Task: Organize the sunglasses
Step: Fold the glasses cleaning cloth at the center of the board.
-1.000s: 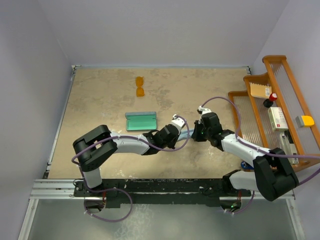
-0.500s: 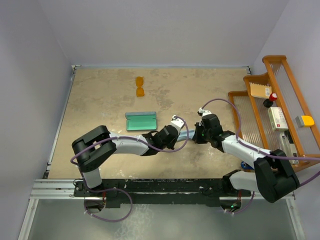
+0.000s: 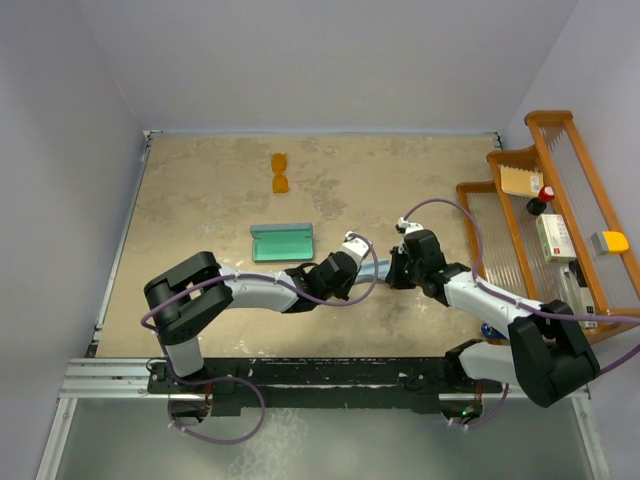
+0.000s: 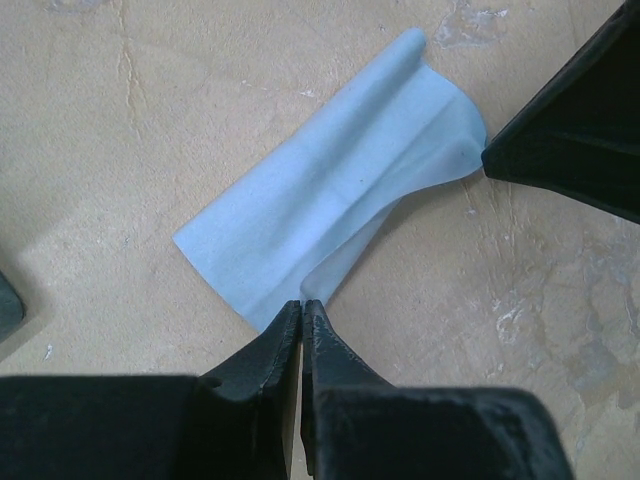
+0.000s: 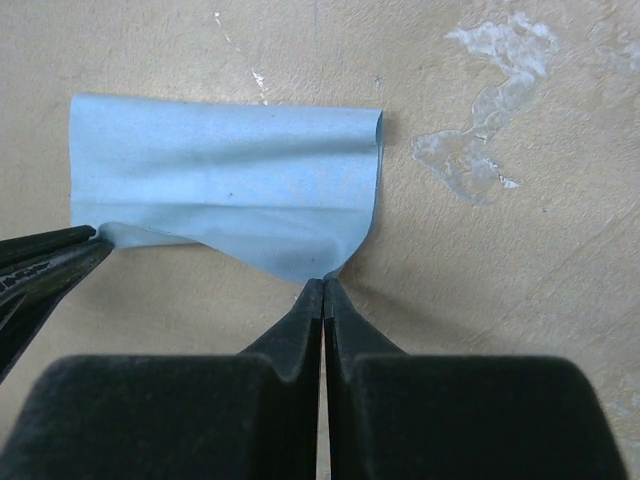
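The left gripper is clenched, its two dark fingertips pressed together on one corner of a light blue cloth. The right gripper is likewise clamped tight, with another corner of the same cloth pinched at its tips. The cloth is folded over on itself and is spread flat on the sandy, mottled table, apart from the two gripped corners, which are lifted slightly. Both pinches are made along the same long edge of the cloth, one at each end. Whether one layer or both layers are caught cannot be told with certainty from the wrist views. From above, the cloth is almost wholly hidden by the two wrists, and only a sliver of blue can be made out between them.

An open case with a teal lining is seen near the cloth, to its left and a little farther from the arm bases. The sunglasses, with orange lenses, are found beyond the case, well apart from the cloth and untouched by either gripper. A wooden rack holding small items is set to the right of the cloth, against the wall.
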You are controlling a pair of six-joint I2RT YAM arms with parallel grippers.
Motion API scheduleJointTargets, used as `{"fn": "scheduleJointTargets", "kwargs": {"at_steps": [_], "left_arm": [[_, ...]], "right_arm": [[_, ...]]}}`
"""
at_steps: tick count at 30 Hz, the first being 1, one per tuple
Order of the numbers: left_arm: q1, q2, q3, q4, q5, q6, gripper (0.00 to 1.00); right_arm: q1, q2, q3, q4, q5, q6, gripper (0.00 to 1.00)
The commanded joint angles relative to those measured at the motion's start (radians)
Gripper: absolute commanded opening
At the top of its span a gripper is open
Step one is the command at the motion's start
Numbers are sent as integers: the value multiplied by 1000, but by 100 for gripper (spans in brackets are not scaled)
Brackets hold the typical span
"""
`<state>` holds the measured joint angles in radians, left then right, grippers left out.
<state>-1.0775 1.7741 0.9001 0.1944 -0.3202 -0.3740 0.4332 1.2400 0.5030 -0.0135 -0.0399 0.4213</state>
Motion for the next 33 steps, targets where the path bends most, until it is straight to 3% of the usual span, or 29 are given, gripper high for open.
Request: {"fn": "scheduleJointTargets", "kwargs": {"at_steps": [1,14,27,33], "left_arm": [[-7,-27,-4,27,-22,6,0],[-9,-26,-2,22,-38,1,14],[-10,-123,1,-43,-83,-23,13],[-11,-178,1,-85,-128,-131,11]], "right_arm": [[7,-29,-13,-3,12,13,0],[9,-24,-13,-9,26,16,0],[9,-38,-14,-22,41,19,0],[10,-84,-14,-32,42,20,18]]}}
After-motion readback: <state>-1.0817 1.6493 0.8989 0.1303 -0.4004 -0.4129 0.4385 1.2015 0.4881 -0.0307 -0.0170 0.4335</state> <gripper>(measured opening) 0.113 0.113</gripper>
